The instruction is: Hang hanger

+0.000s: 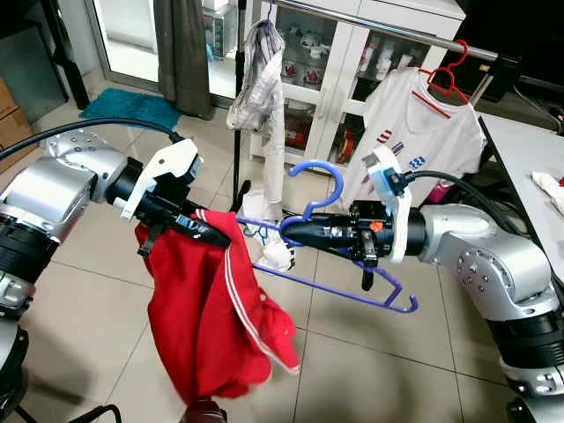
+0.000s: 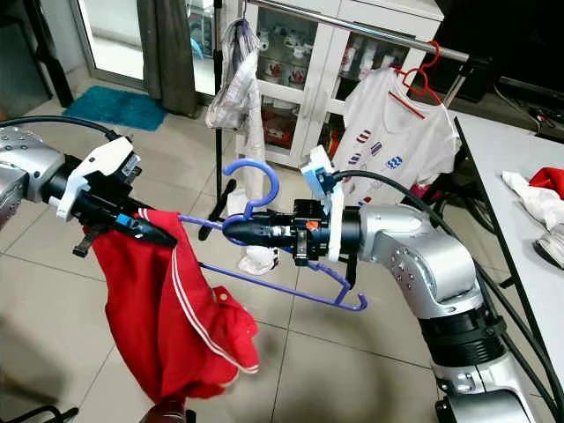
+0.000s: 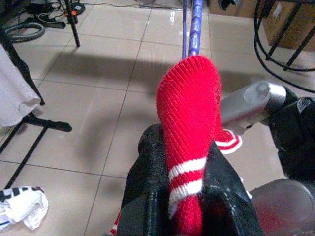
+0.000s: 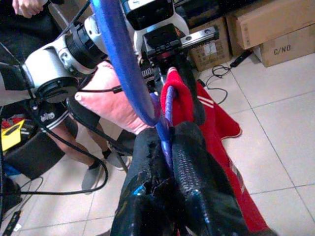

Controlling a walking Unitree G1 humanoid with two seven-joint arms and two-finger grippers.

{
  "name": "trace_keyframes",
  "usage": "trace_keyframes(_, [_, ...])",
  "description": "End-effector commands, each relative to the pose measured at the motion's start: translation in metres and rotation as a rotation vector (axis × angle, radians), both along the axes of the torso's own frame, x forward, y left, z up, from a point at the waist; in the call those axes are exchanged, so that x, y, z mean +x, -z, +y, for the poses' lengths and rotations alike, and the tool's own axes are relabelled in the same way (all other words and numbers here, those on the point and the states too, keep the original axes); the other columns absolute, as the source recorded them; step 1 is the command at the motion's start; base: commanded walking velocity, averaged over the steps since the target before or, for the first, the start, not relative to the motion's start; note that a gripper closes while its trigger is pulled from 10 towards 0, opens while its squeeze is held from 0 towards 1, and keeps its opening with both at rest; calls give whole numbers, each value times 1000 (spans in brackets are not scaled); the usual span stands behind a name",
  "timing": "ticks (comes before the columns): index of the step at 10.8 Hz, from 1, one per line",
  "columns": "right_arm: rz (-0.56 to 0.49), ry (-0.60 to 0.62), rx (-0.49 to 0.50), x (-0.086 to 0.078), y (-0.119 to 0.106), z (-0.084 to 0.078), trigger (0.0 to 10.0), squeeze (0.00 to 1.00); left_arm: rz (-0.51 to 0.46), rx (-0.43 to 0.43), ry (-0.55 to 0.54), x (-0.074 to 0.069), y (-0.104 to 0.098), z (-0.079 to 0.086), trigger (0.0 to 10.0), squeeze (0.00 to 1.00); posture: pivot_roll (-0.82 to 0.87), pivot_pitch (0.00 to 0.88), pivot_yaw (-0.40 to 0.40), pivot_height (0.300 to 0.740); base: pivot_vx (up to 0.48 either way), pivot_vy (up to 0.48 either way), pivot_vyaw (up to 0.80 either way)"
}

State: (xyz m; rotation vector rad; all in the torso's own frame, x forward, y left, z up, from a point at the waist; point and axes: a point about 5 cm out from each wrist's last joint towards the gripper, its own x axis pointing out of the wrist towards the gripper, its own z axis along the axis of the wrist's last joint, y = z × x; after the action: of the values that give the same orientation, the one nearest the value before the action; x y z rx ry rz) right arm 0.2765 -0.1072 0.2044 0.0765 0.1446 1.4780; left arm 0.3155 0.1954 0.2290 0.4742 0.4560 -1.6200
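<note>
My right claw (image 1: 295, 231) is clamped on the neck of the blue hanger (image 1: 339, 286), just under its hook, holding it out over the tiled floor (image 1: 370, 352) with the hook up. My left claw (image 1: 211, 231) pinches the ribbed collar of the red shirt (image 1: 211, 326), which droops from it with one hanger arm running into the cloth. Beyond hangs a white T-shirt (image 1: 423, 141) on a red hanger (image 1: 448, 81) from the clothes rail (image 1: 370, 19).

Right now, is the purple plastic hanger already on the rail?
No, the purple plastic hanger is gripped by the right gripper, below the metal rail.
</note>
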Motion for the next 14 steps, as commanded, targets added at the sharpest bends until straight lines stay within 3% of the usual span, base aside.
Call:
trace_keyframes(1, [-50,-58,34,-3,-11,7,10000,0,-27,-63,41,-2,-9,-9,0,0,86,0,-113,740,0,0,0])
trace_keyframes(2, [-42,-61,35,-3,-11,6,10000,0,-20,-69,39,-3,-7,-9,0,0,84,0,-113,740,0,0,0])
trace_keyframes(3, [-35,-51,35,-1,-10,4,10000,569,-7,-91,34,-3,-6,-10,0,0,73,0,-110,740,0,0,0])
trace_keyframes(4, [-31,-41,34,0,-12,1,10000,1000,-1,-100,34,-4,-5,-10,0,0,67,0,-104,740,0,0,0])
trace_keyframes(7, [-38,28,39,-1,-11,-7,10000,1000,14,-125,-28,-8,3,0,0,0,48,0,-79,740,0,0,0])
trace_keyframes(8, [-35,51,31,-3,-7,-9,10000,1000,20,-114,-64,-13,10,9,0,0,35,0,-95,740,0,0,0])
trace_keyframes(9, [-33,124,14,4,0,-16,10000,1000,10,-106,-163,-10,22,22,0,0,13,0,-56,740,0,0,0])
trace_keyframes(11, [-19,288,124,11,-8,-50,10000,1000,-42,-68,-258,-11,41,25,0,0,56,0,-84,740,0,0,0])
trace_keyframes(12, [-19,363,221,11,-15,-56,10000,1000,-87,-106,-337,-8,40,30,0,0,62,0,-76,740,0,0,0])
trace_keyframes(13, [-12,341,270,4,-18,-57,10000,1000,-108,-125,-352,-5,36,30,0,0,65,0,-70,740,0,0,0])
trace_keyframes(14, [28,170,148,-26,-2,-44,10000,1000,-138,-164,-323,-1,20,27,0,0,54,0,-51,740,0,0,0])
